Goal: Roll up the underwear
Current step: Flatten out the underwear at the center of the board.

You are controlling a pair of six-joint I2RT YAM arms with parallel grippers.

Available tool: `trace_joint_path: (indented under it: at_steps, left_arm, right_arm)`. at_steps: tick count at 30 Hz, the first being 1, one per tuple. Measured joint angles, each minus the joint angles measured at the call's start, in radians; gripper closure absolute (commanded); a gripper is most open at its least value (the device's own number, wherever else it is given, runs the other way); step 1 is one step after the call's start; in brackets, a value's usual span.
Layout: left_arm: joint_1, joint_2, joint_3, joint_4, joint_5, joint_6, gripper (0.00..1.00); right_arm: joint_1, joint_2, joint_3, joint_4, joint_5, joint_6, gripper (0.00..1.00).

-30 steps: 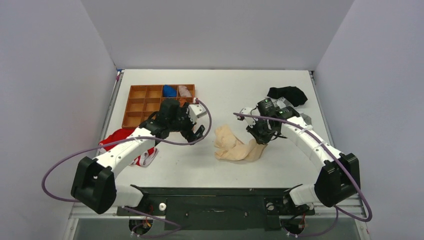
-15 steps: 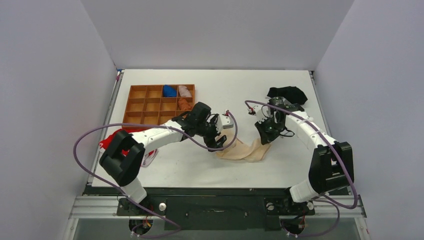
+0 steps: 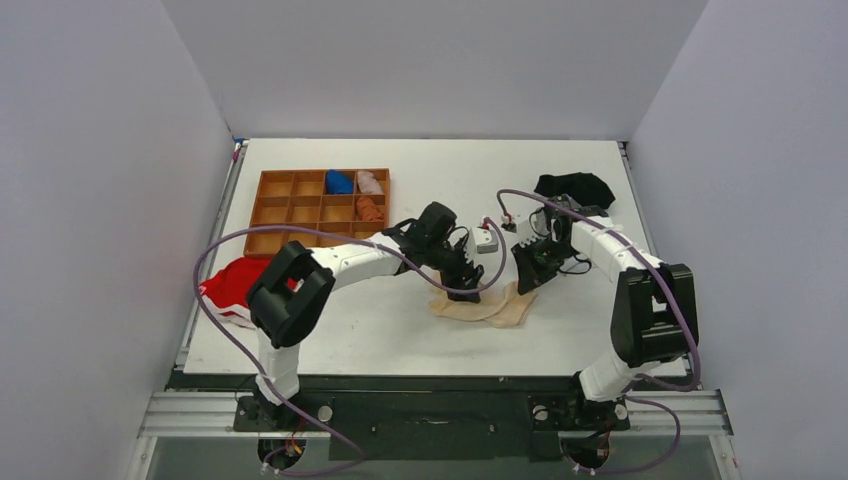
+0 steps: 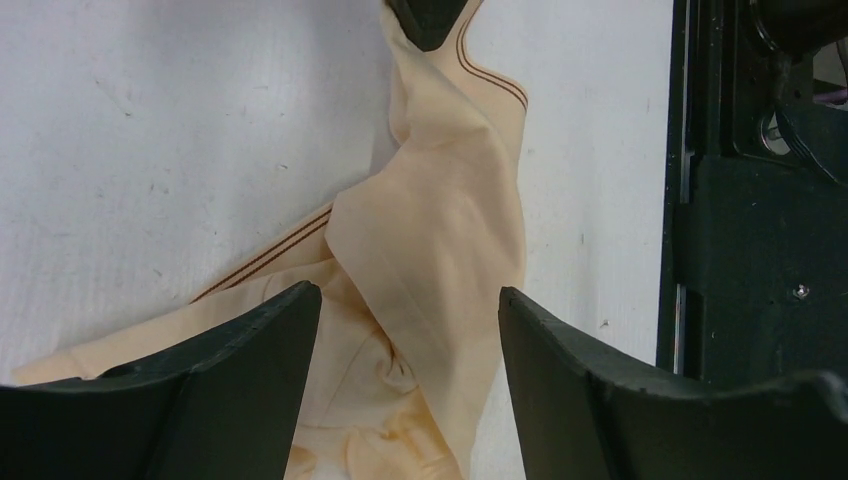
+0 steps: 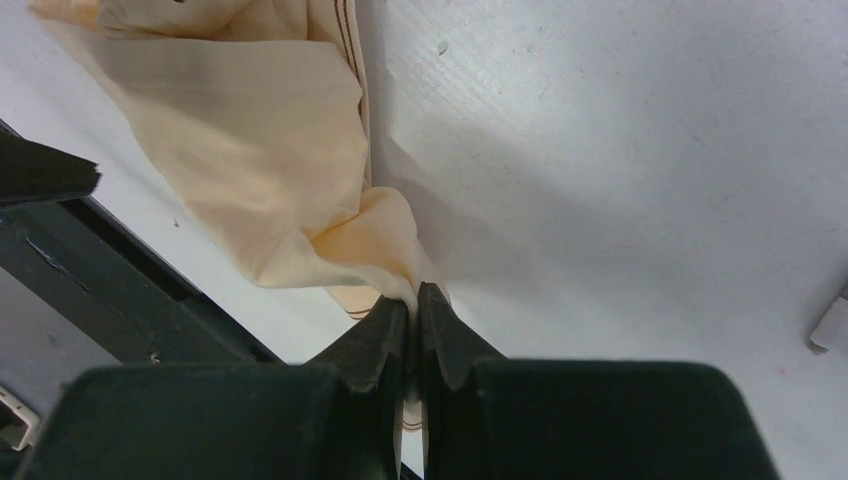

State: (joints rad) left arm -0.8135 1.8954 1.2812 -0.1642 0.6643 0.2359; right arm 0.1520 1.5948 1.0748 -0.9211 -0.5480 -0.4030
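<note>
White table (image 3: pixel 380 325), grey walls (image 3: pixel 430 60); right pincer (image 5: pixel 413 295) pinches underwear (image 5: pixel 250 110), left pincer (image 4: pixel 408 295) gapes over it.

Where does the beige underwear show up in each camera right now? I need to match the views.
Top external: underwear lies mid-table between the two hands.
Left wrist: underwear fills the centre, between the fingers of the open left hand.
Right wrist: underwear upper left, one corner pinched at bottom centre.
Shared landmark: the right hand pinching that corner, at the left wrist view's top edge.
</note>
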Motion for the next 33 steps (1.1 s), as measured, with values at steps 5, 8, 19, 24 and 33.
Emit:
trace_joint_path:
  at_steps: [5,8,19,24,33]
  left_arm:
    - [-0.009,0.08,0.045,0.0,0.029,-0.022,0.44]
    - [-0.017,0.115,0.077,-0.009,0.029,-0.027,0.47]
    - [-0.045,0.207,0.195,-0.095,-0.009,-0.011,0.5]
    - [-0.051,0.216,0.195,-0.127,-0.055,0.009,0.42]
    - [-0.05,0.216,0.176,-0.126,-0.108,0.037,0.62]
  right_arm:
    - [-0.026,0.032,0.0,-0.001,-0.034,0.0,1.0]
    - [-0.035,0.039,0.0,-0.005,-0.045,-0.001,1.0]
    - [-0.044,0.039,0.0,-0.016,-0.064,-0.004,1.0]
    - [-0.051,0.039,0.0,-0.02,-0.068,-0.005,1.0]
    - [-0.054,0.039,0.0,-0.028,-0.07,-0.013,1.0]
